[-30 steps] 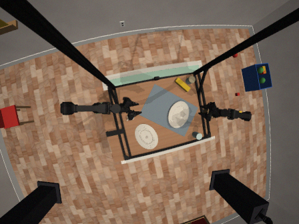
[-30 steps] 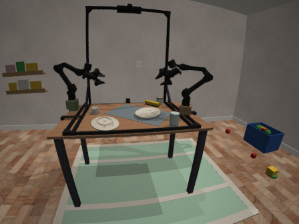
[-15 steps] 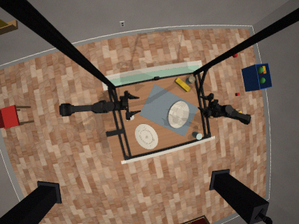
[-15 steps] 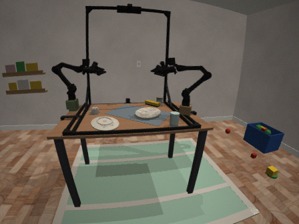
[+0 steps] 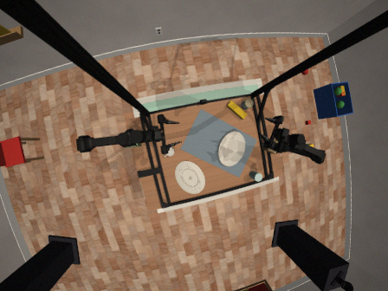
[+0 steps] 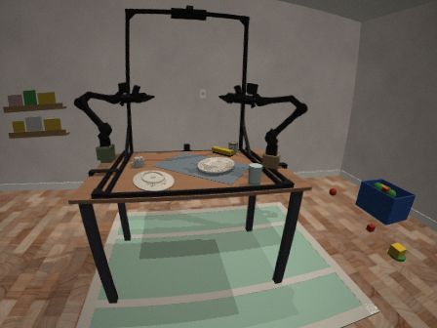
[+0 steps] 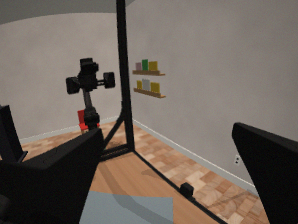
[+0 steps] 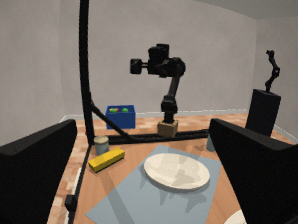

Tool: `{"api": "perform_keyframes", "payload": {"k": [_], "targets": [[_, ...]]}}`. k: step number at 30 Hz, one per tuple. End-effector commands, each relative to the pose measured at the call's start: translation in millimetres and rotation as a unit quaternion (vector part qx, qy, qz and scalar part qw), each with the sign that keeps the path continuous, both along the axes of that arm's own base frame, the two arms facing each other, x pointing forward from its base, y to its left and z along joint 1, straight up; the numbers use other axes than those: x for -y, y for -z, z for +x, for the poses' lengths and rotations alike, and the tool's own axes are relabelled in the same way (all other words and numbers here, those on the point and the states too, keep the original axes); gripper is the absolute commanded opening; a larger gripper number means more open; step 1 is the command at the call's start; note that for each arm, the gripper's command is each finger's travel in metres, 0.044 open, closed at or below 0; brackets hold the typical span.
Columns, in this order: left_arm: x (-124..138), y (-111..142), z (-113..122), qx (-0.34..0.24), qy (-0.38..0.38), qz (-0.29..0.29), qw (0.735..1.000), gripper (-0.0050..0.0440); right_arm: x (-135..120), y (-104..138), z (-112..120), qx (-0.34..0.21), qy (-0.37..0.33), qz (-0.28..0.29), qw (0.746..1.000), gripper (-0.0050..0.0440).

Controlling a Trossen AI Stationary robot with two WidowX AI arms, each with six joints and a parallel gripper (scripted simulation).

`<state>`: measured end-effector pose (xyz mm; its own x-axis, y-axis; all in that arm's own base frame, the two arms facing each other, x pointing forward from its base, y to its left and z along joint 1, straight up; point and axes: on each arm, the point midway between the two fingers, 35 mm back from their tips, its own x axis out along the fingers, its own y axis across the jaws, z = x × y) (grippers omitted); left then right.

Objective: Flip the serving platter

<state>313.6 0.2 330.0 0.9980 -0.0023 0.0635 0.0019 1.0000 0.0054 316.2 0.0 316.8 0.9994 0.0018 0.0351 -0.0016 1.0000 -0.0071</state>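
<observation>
The cream, marbled serving platter (image 5: 231, 148) lies flat on the grey-blue drying mat (image 5: 203, 134), apart from the black rails; I cannot tell which face is up. It also shows in the exterior view (image 6: 216, 165) and in the right wrist view (image 8: 176, 171). My left gripper (image 6: 223, 98) is open and empty, raised high above the table's right side in the exterior view. My right gripper (image 6: 148, 97) is open and empty, raised high above the other side. Neither touches anything.
A patterned round plate (image 5: 190, 177) lies on the bare wood near the front. A yellow block (image 5: 237, 109), a cup (image 5: 247, 103), a teal cup (image 5: 256, 176) and a small white object (image 5: 170, 151) stand near the black frame rails (image 5: 265, 143).
</observation>
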Motion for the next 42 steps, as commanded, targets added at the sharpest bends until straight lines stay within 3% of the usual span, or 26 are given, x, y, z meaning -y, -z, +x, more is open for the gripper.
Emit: {"api": "perform_keyframes", "payload": {"k": [1,3,6,16,18,20,30,33,35,37,42], "targets": [[0,7,2,-0.007,-0.001,-0.003,1.0,0.044,0,-6,0,0.007,0.001,0.004,1.0,0.044],[-5,15,5,-0.02,-0.006,0.024,0.999,0.044,1,-6,6,0.005,0.006,0.005,1.0,0.044],[-28,52,12,-0.077,-0.022,0.135,0.988,0.044,8,-2,35,-0.007,0.029,0.01,0.999,0.044],[-89,146,5,-0.219,-0.001,0.361,0.907,0.044,23,27,113,-0.036,0.09,0.021,0.995,0.044],[-89,146,5,-0.219,-0.001,0.361,0.907,0.044,23,27,113,-0.036,0.09,0.021,0.995,0.044],[-102,166,-2,-0.245,0.018,0.414,0.876,0.044,27,38,130,-0.043,0.104,0.023,0.993,0.044],[-140,244,-47,-0.317,0.113,0.538,0.773,0.044,40,102,196,-0.068,0.164,0.029,0.984,0.044],[-145,263,-62,-0.324,0.143,0.565,0.745,0.044,44,124,212,-0.075,0.181,0.03,0.98,0.044],[-145,263,-62,-0.324,0.143,0.565,0.745,0.044,44,124,212,-0.075,0.181,0.03,0.98,0.044],[-148,277,-75,-0.322,0.172,0.596,0.716,0.044,46,145,224,-0.081,0.195,0.03,0.977,0.044],[-150,304,-103,-0.314,0.216,0.623,0.684,0.044,52,192,244,-0.092,0.224,0.03,0.97,0.044]]}}
